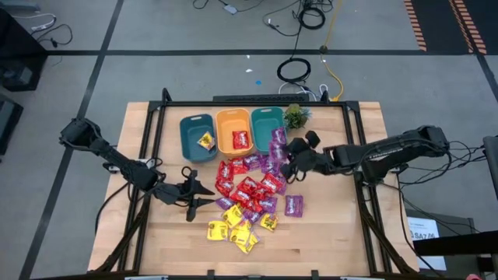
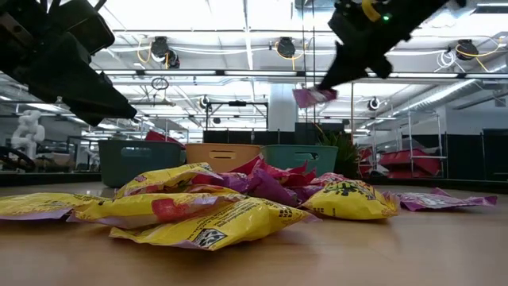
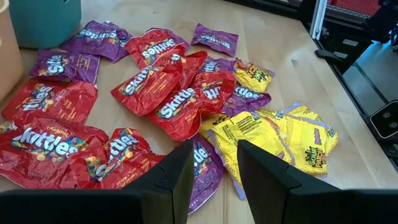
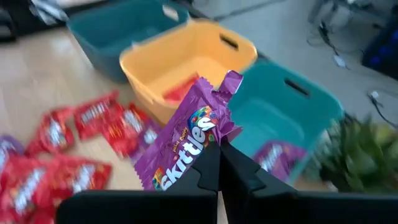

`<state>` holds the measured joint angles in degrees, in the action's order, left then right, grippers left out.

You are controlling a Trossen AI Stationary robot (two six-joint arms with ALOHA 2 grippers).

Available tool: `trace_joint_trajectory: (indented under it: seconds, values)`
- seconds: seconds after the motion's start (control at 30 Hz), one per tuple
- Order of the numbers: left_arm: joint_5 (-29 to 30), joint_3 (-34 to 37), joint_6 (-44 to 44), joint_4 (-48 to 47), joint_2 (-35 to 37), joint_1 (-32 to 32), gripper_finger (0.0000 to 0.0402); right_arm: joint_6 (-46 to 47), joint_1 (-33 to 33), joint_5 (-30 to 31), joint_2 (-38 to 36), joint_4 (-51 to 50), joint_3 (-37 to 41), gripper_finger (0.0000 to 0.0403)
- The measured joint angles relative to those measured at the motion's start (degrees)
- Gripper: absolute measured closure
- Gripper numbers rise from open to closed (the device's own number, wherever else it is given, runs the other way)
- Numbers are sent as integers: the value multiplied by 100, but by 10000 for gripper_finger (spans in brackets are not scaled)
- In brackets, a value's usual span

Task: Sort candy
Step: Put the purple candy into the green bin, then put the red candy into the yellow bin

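While the left gripper (image 1: 204, 194) is held open lower left, a purple candy packet (image 4: 189, 134) is clamped by the right gripper (image 4: 219, 163) at centre frame.

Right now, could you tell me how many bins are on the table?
3, in a row at the far edge: a dark teal bin leftmost, an orange bin in the middle, a teal bin beside the plant.

Bins: dark teal (image 1: 198, 137), orange (image 1: 234, 131), teal (image 1: 266, 124), in a row, upper centre
Plant: small, green (image 1: 296, 116), just right of bins
Table: light wood (image 1: 327, 233)
Floor cables: top of frame (image 1: 294, 70)
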<state>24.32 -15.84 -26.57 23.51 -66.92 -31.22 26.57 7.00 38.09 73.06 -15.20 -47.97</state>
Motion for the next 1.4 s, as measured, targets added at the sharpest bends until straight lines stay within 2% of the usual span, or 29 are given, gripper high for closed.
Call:
trace_joint_trajectory:
  seconds: [0.13,0.27,0.57,0.73,0.87,1.2,1.4]
  values:
    - [0,0,2,0,0,2,269,-498,-385,-230,39,694,-9,402]
    - [0,-2,2,-2,2,0,269,-663,-854,-388,184,947,-9,402]
    - [0,-2,7,-2,2,2,269,-457,-1908,-368,654,1086,-9,403]
    - [0,-2,4,-2,2,2,269,-142,-2235,-377,835,1148,-9,397]
    - [0,-2,39,-2,2,2,269,-202,-2282,-503,874,1252,-9,366]
    - [0,-2,39,-2,2,0,269,-216,-2281,-560,874,1409,-9,250]
    - [0,-2,37,-2,2,2,269,-250,-2237,-646,845,1299,-9,214]
